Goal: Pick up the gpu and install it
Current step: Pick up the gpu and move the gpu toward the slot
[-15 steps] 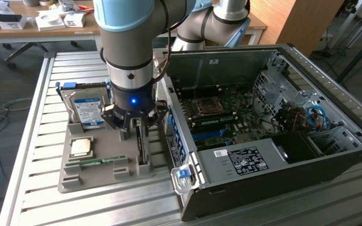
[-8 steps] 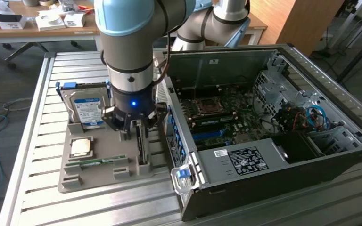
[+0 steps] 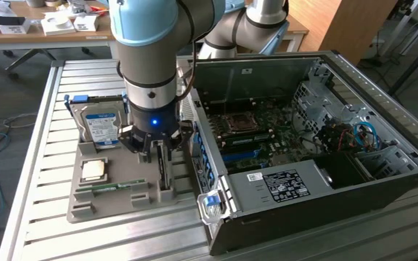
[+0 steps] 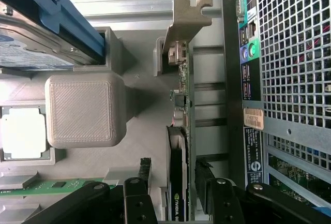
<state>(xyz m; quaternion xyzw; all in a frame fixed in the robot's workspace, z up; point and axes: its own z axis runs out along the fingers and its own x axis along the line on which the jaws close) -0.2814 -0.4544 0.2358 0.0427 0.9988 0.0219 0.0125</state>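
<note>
The gpu (image 4: pixel 178 146) stands on its long edge in a slot of the grey parts tray (image 4: pixel 83 110), its metal bracket (image 4: pixel 183 19) at the far end. In the exterior view the gpu (image 3: pixel 164 175) is a thin dark card beside the computer case, directly under the arm. My gripper (image 3: pixel 159 156) is lowered over it. The wrist view has the gripper (image 4: pixel 177 195) open, one black fingertip (image 4: pixel 138 190) on each side of the card, with a small gap on both sides. Nothing is gripped.
On the tray (image 3: pixel 85 209) also sit a silver hard drive with a blue label (image 3: pixel 102 128), a processor chip (image 3: pixel 95 170) and a green memory stick (image 3: pixel 111 187). The open computer case (image 3: pixel 289 185) lies close on the exterior view's right, motherboard (image 3: pixel 256 136) exposed.
</note>
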